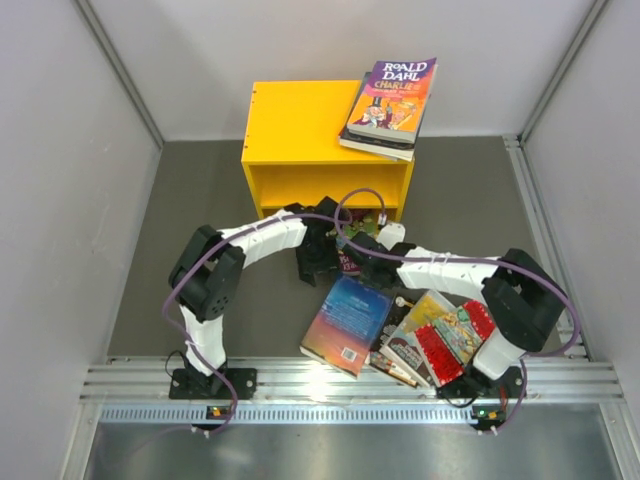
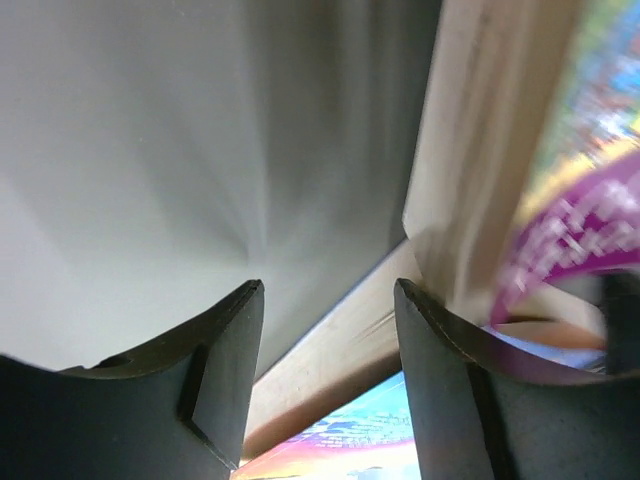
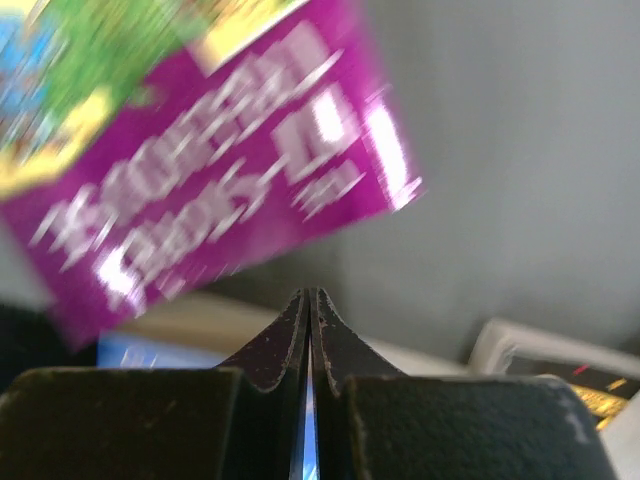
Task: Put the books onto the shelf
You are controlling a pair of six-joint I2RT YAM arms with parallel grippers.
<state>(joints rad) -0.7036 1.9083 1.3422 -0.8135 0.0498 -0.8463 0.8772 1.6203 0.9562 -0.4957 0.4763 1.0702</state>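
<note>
Two tools met at a thick purple paperback before the yellow wooden shelf: left tool parted, right tool clenched empty. Solid, stiff; best pinched near its spine.

The right claw has its two dark fingers pressed together, below a blurred purple book tilted over the grey surface.

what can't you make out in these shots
- Shelf compartments: top view, hidden behind both arms.
- Purple book title: right wrist view, motion-blurred.
- Whether the left gripper touches the pale page edges: left wrist view, too close and blurred.
- Pile of books: partly under the right arm.
</note>
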